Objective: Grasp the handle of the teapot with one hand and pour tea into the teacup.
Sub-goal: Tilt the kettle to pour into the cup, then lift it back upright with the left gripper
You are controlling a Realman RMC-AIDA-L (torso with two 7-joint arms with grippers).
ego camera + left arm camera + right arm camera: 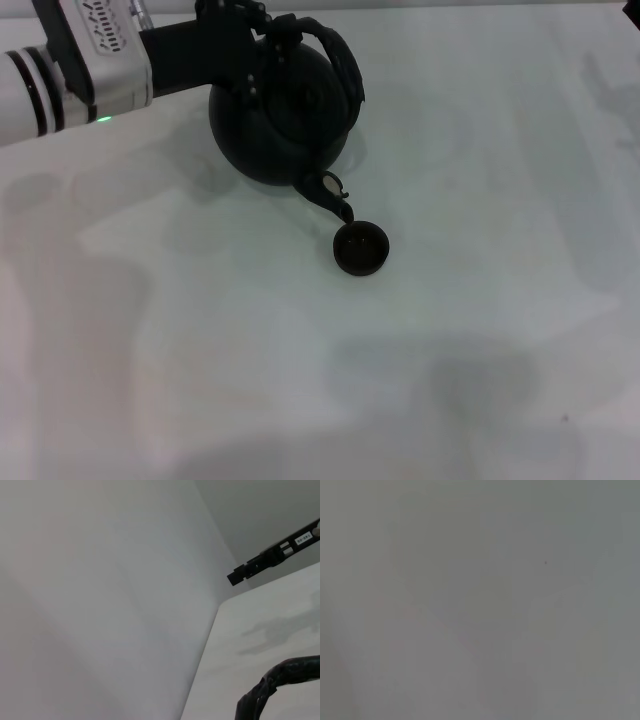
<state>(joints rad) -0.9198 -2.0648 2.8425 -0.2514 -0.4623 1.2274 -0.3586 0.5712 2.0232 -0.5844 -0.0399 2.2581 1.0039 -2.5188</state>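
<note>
In the head view the round matte black teapot [280, 115] is lifted and tipped forward. Its short spout [332, 195] points down just above the rim of the small dark teacup [360, 248], which stands on the white table. The dark arched handle [345, 65] curves over the pot's far side. My left gripper [245, 35] reaches in from the upper left and is shut on the handle at its top. A piece of the rough handle [287, 672] shows in the left wrist view. My right gripper shows there too.
The white table [480, 330] spreads to the front and right of the cup. The left wrist view shows the table's far edge [215, 630] and a grey wall beyond it. The right wrist view shows only a plain grey surface.
</note>
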